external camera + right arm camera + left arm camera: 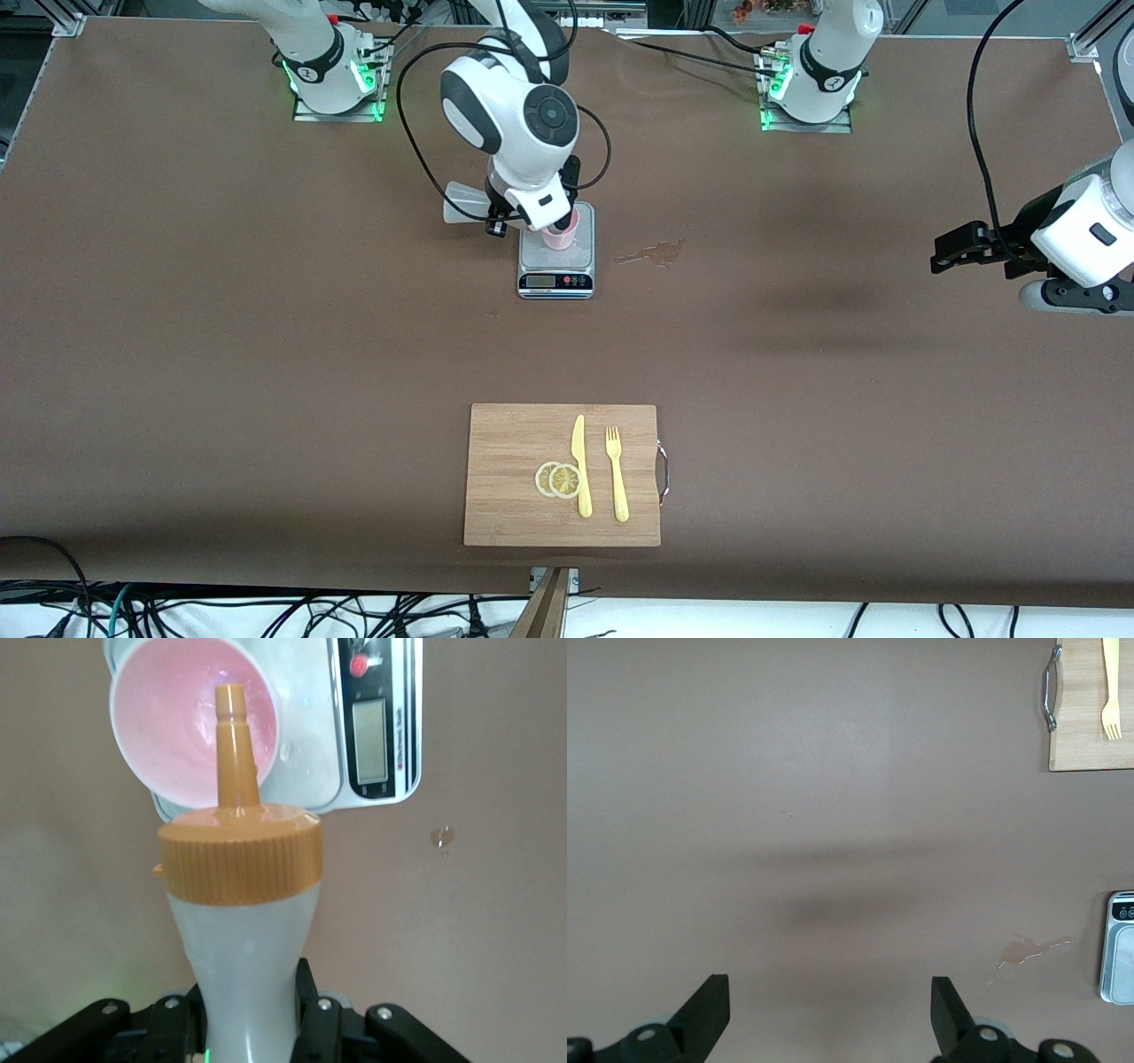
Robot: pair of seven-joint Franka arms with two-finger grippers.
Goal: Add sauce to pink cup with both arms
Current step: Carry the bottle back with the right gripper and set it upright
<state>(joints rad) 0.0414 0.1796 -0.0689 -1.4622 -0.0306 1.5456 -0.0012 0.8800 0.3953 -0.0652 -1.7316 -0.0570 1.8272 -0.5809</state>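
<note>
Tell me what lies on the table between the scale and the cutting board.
Nothing lies there: in the front view, the brown table is bare between the scale and the cutting board.

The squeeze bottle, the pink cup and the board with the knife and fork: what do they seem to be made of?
Squeeze bottle: soft-looking translucent whitish plastic with an orange ribbed cap, probably plastic too. Pink cup: likely smooth plastic, with an even pale colour and a faint sheen. Board: looks like wood or bamboo, with a matte striped grain and a metal handle.
</note>
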